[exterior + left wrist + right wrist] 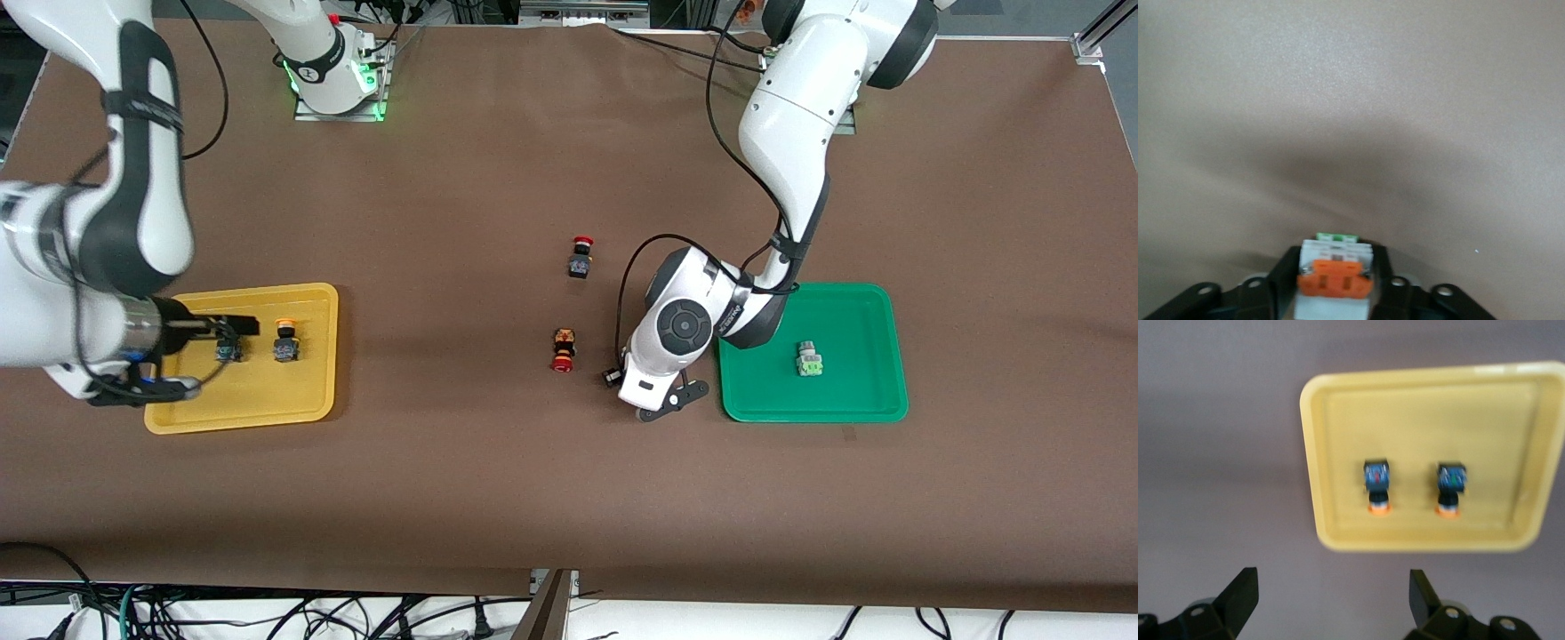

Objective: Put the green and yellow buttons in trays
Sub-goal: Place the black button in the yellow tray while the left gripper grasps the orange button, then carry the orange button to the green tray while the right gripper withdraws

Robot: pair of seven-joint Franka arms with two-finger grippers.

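Observation:
A pale grey block with an orange face and a green far end sits between my left gripper's black fingers, which are shut on its sides. That gripper is low over the brown table beside the green tray, and its hand hides the block in the front view. A green-faced grey block lies in the green tray. The yellow tray holds two yellow-capped buttons. My right gripper hangs open and empty above that tray's end.
Two red-capped black buttons lie mid-table: both on their sides, one close to the left hand. Both arm bases stand along the table's edge farthest from the front camera. Cables trail from the left arm's wrist.

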